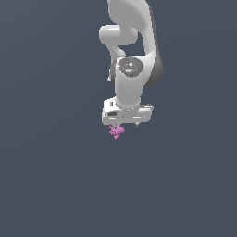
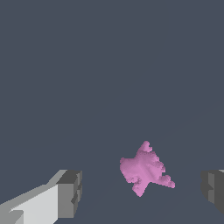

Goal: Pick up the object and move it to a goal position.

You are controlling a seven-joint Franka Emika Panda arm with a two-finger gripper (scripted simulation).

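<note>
The object [image 2: 144,172] is a small pink-magenta lump with irregular knobs and several short protruding arms, far smaller than the gripper [image 2: 141,192]. Judged by its size, it is likely very light; the rounded, knobby outline does not tell whether the body is stiff or will deform under the pads. The knobby outline offers no flat parallel faces, so it may twist or slip as the jaws close. The best hold is judged to be across the thick central mass, not on the thin projecting arms, which give little contact. In the wrist view the object lies between the two dark grey fingertips [image 2: 70,192], nearer one than the other and touching neither; the jaws stand spread wide. In the exterior view it shows just below the white gripper body, offset toward the exterior view's left. The surface [image 1: 51,185] is a uniform, featureless dark slate-grey plane, and whether the object rests on it cannot be told. No goal marker is visible, and nothing else appears around the arm [image 1: 132,55]
</note>
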